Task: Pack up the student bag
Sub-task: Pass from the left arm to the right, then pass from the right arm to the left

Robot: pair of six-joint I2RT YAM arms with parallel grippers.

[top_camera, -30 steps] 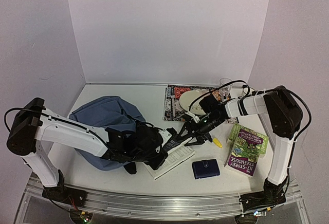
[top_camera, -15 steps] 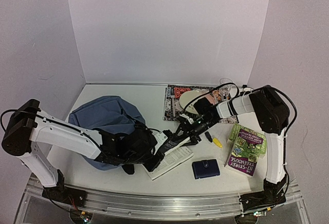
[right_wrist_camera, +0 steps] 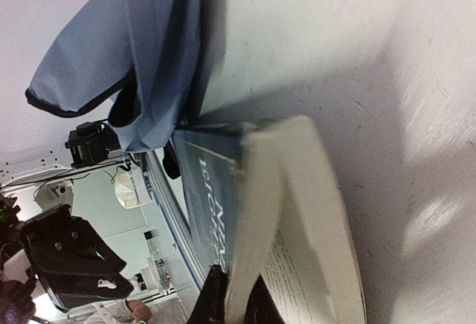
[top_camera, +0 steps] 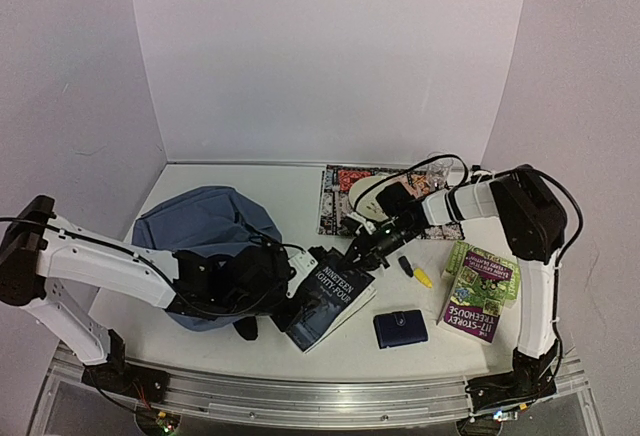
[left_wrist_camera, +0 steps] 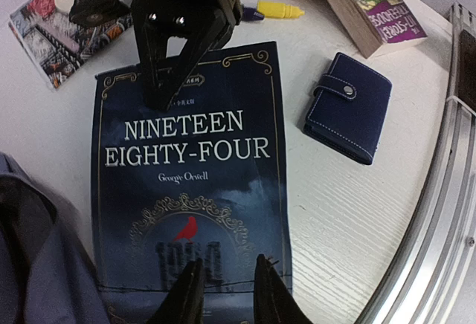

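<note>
Step in hand: getting the book [top_camera: 328,294] into the student bag [top_camera: 200,226], which slumps on the left of the desk [top_camera: 290,191], just beside the book. Right fingers [left_wrist_camera: 155,71] are pressed together, pinching the book's far edge. Left fingers [left_wrist_camera: 190,294] are slightly spread over its near edge, gripping nothing. Next move likely needs the book lifted and fed into the bag's opening. Left wrist view shows the cover title and a navy wallet [left_wrist_camera: 348,107]. Only the right wrist view shows the book gaping part-open at the pinch.

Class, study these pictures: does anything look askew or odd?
Yes. The book lies askew beside the backpack, gaping open: the right gripper pinches its cover side, parted from the pages beneath.
</note>
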